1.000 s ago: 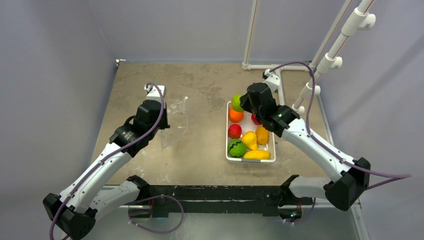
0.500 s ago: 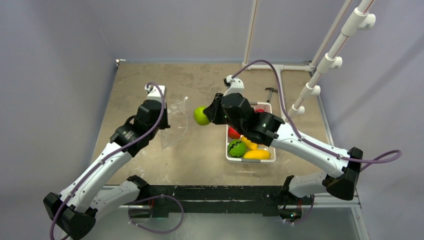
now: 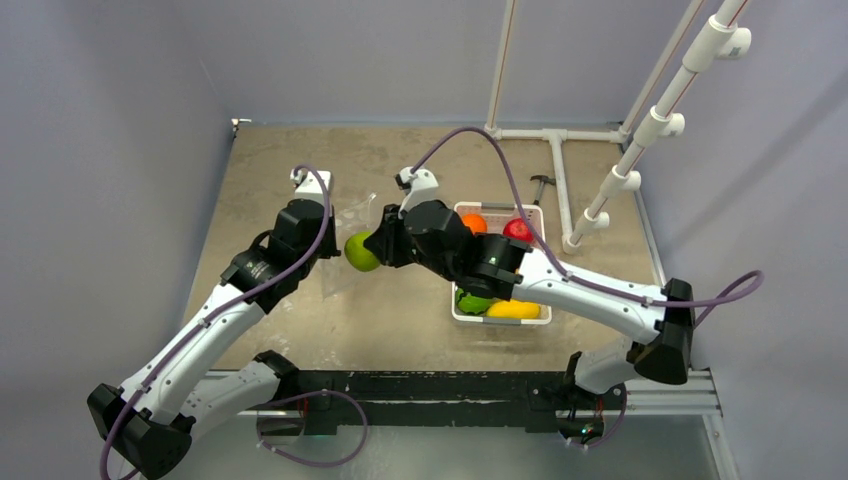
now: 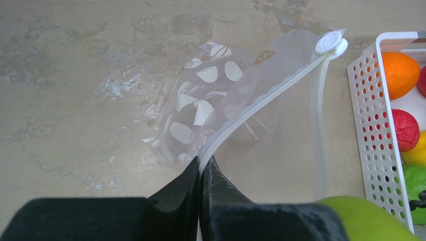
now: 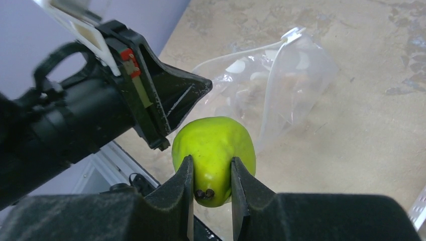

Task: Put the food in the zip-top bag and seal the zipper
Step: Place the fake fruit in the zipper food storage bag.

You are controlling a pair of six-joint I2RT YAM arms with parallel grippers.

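My left gripper (image 4: 201, 163) is shut on the zipper (image 4: 261, 98), the pale strip at the mouth of the clear zip-top bag (image 4: 281, 130), and holds the mouth up off the table. My right gripper (image 5: 212, 165) is shut on a yellow-green fruit (image 5: 213, 140) and holds it in the air just beside the left gripper (image 3: 322, 238) and the bag (image 3: 352, 222). The fruit (image 3: 361, 251) hangs over the bag's near edge. The orange (image 3: 475, 222), red (image 3: 517, 230), yellow (image 3: 515, 309) and striped green (image 3: 474, 301) pieces lie in the white basket (image 3: 500, 320).
The white slotted basket (image 4: 369, 125) stands right of the bag. A white pipe frame (image 3: 560, 170) and a small dark tool (image 3: 541, 183) are at the back right. The zipper's white slider (image 4: 330, 43) sits at the bag's far end. The left arm's gripper body (image 5: 150, 95) is close to the fruit.
My right arm has lifted the yellow-green fruit out of the basket and carried it left to the bag's mouth. The left arm has stayed still, holding the bag.
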